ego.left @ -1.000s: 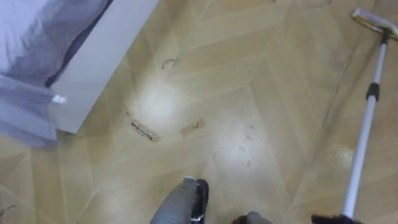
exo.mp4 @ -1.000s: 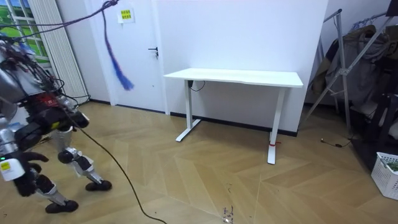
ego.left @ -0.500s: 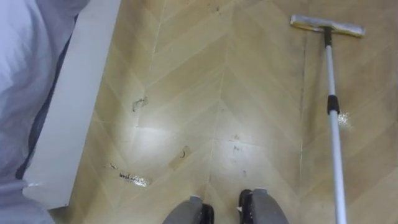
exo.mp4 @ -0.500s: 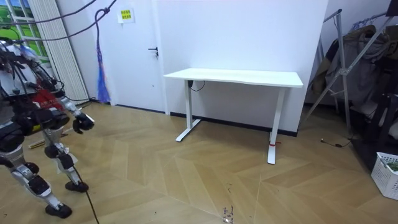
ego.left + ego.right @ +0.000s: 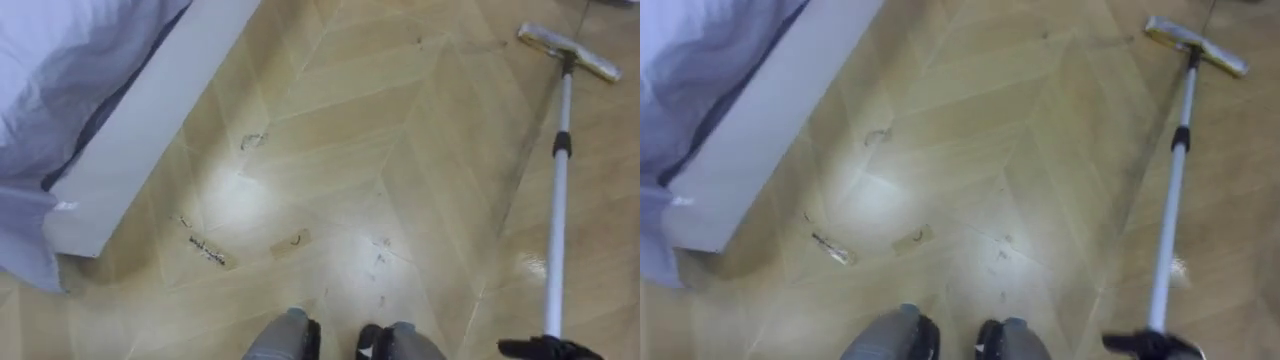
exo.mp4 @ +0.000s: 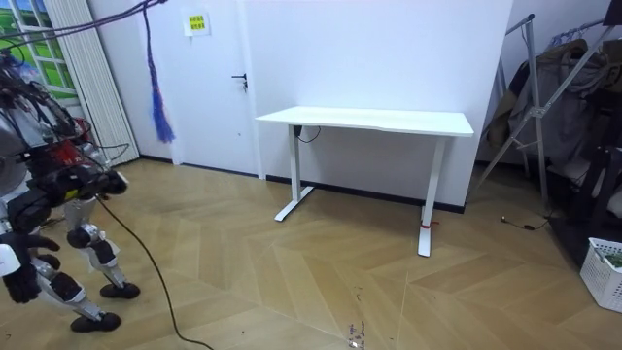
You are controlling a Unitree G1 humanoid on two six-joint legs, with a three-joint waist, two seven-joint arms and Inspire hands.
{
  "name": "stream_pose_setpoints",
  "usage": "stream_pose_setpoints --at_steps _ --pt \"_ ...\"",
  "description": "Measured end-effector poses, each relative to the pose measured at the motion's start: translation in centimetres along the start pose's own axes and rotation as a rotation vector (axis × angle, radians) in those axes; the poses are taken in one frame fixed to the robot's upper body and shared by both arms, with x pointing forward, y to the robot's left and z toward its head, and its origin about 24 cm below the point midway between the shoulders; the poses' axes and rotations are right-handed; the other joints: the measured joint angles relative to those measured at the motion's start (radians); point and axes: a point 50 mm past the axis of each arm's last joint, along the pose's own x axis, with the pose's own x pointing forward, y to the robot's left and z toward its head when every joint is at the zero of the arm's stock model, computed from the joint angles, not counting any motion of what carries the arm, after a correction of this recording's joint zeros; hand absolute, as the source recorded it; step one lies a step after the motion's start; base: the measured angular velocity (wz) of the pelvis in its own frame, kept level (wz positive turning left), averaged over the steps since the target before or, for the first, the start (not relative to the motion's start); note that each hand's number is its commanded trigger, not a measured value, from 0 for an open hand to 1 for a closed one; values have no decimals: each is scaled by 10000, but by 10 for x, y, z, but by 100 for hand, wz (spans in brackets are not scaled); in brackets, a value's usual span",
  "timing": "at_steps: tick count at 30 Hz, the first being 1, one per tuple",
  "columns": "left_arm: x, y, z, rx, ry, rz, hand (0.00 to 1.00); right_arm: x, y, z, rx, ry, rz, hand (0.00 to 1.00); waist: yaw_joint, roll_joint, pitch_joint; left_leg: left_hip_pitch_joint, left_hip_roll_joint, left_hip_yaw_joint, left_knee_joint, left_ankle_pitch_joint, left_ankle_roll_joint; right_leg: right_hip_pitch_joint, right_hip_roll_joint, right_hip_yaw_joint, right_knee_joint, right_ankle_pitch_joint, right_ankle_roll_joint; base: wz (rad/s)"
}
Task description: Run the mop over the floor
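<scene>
The robot stands at the room view's left edge, beside a pale ribbed curtain [image 6: 94, 87] and well apart from the white desk [image 6: 369, 121] against the far wall. A clothes rack [image 6: 544, 107] and a white basket [image 6: 607, 274] occupy the room view's right.

Seen from the head, the mop [image 5: 557, 200] lies to the robot's right. Its flat head [image 5: 568, 52] rests on the wooden floor [image 5: 420, 130] well ahead, and its pale pole slants back to the lower edge. There the right hand [image 5: 545, 349] meets the pole's near end, dark fingers clamped round it.

To the robot's left stands a bed [image 5: 150, 120] with a white frame, and a grey-lilac sheet [image 5: 60, 70] hangs over its side.

Defects on the floor between bed and mop:
- a curled dark scuff [image 5: 253, 141]
- a dirty strip [image 5: 207, 250] near the bed's corner
- a small tan patch [image 5: 291, 241] beside it
- faint specks [image 5: 381, 262] ahead of the feet
</scene>
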Motion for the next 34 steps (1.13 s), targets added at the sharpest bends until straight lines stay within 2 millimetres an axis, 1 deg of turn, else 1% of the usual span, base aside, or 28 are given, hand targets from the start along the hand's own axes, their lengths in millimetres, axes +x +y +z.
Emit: stream_pose_setpoints --at_steps 1,2,3,4,5,6,8,9,10,11,12,13,14,15,16,17,18,19,20,22,24,25,27,28,29,31,32,34 --pt "0 0 -1 -51 -9 4 0 1 -1 -14 -163 352 -81 100 -89 51 -37 78 -47 4 -70 3 8 48 -46 2 -1 -2 0 -5" --pt "0 0 0 -209 -70 31 0 2 0 -42 -458 1088 -214 100 -275 82 -44 249 -66 19 -140 -14 40 182 -68 14 -5 -13 19 -3" --pt "1 1 1 -364 -147 84 0 1 7 -64 -750 1659 -187 100 -348 155 -93 366 -46 22 -180 -23 48 304 -49 13 -66 -14 20 -7" --pt "1 1 3 -460 -208 110 0 1 10 -73 -850 1857 -133 100 -433 193 -118 412 -22 19 -191 -26 44 357 -22 13 -126 -12 18 -19" --pt "1 1 6 -575 -330 130 0 0 20 -83 -885 2091 46 100 -562 175 -104 537 13 25 -254 -25 41 470 4 -3 -248 21 -9 -26" --pt "2 -1 7 -664 -308 112 0 -1 28 -89 -1036 2275 188 100 -688 114 -64 742 51 66 -388 -11 27 645 33 -1 -403 87 -18 -29" --pt "3 -5 5 -726 -201 74 0 -1 37 -89 -1208 2287 367 100 -824 123 -43 1187 154 143 -737 83 19 1097 131 18 -863 280 4 -24" --pt "3 -6 4 -728 -163 75 0 -1 40 -83 -1239 2262 426 100 -848 99 -24 1585 166 195 -1110 210 34 1475 147 32 -1243 425 25 -16" --pt "3 -7 4 -735 -125 78 0 0 42 -73 -1193 2191 356 100 -829 93 -11 1994 146 228 -1608 420 49 1895 150 60 -1716 614 64 -7" --pt "3 -8 3 -734 -96 95 0 0 42 -66 -1240 2149 281 100 -826 62 4 2225 126 274 -1908 551 70 2077 143 94 -1970 719 80 -6" --pt "3 -7 4 -647 -49 162 0 0 44 -50 -1226 1890 209 100 -811 22 34 2702 82 357 -2495 805 91 2510 130 152 -2454 934 121 0" --pt "4 -4 7 -570 14 266 0 0 46 -36 -1047 1543 235 100 -824 4 46 3173 63 353 -3059 1068 90 2986 132 57 -3026 1162 125 3" --pt "4 -1 9 -576 -8 344 0 0 47 -31 -1014 1408 273 100 -838 -15 56 3387 51 326 -3295 1165 85 3195 139 30 -3258 1243 118 16" --pt "4 7 15 -711 -133 538 0 0 51 -21 -975 1115 382 100 -795 -72 82 3894 32 219 -3820 1364 35 3719 163 -58 -3804 1412 113 16" --pt "4 11 18 -777 -191 658 0 0 52 -17 -950 997 485 100 -774 -134 98 4171 6 185 -4110 1484 21 3965 167 -74 -4069 1491 104 17" --pt "4 19 23 -950 -311 910 0 -1 56 -8 -924 695 733 100 -751 -268 89 4684 -29 156 -4664 1673 -31 4435 174 -86 -4482 1604 90 12" --pt "4 26 27 -1088 -464 1098 0 -1 58 -2 -938 411 978 100 -767 -344 57 5115 -46 92 -5080 1790 -71 4854 186 -149 -4818 1651 73 13" --pt "3 28 30 -1163 -577 1167 0 -1 59 -1 -897 339 1094 100 -804 -360 45 5302 -48 29 -5233 1818 -88 5072 197 -222 -4973 1657 68 18" --pt "2 32 35 -1394 -792 1295 0 -1 58 -1 -888 256 1263 100 -851 -379 25 5699 -51 -33 -5526 1862 -115 5454 215 -343 -5222 1663 63 15" --pt "1 35 41 -1731 -1046 1414 0 0 57 -8 -966 287 1392 100 -853 -384 -21 6251 -12 -43 -5917 1914 -161 6017 304 -359 -5664 1683 47 5" --pt "1 37 46 -1974 -1259 1479 0 1 53 -22 -1033 453 1533 100 -840 -359 -92 6717 46 8 -6202 1934 -196 6569 392 -375 -6024 1707 31 -3" --pt "1 38 47 -2003 -1296 1482 0 1 53 -22 -1043 416 1581 100 -839 -355 -93 6831 56 16 -6236 1935 -197 6689 410 -377 -6082 1712 26 -13" --pt "1 37 45 -2033 -1241 1473 0 2 48 -45 -1012 755 1638 100 -947 -277 -109 7379 84 6 -6400 1937 -202 7392 486 -412 -6685 1795 6 -11" --pt "1 37 45 -2031 -1200 1461 0 2 47 -49 -1008 804 1649 100 -947 -255 -126 7526 86 5 -6466 1936 -202 7554 500 -418 -6795 1799 6 -8" --pt "1 36 43 -2056 -1149 1431 0 1 46 -57 -978 904 1723 100 -959 -215 -158 7777 91 2 -6641 1940 -208 7795 525 -367 -6945 1798 7 -9" --pt "2 35 42 -2138 -1116 1383 0 1 48 -65 -935 1005 1885 100 -1001 -200 -163 8081 103 4 -6927 1971 -260 8084 564 -346 -7092 1798 7 -7" --pt "2 34 41 -2095 -1101 1364 0 0 51 -69 -925 1044 1986 100 -1089 -192 -168 8241 106 5 -7064 1997 -302 8212 582 -330 -7182 1798 6 -6" --pt "2 29 35 -2093 -991 1307 0 -1 56 -77 -899 1175 2141 100 -1125 -217 -172 8486 126 17 -7157 1998 -304 8356 626 -304 -7224 1798 6 -12"
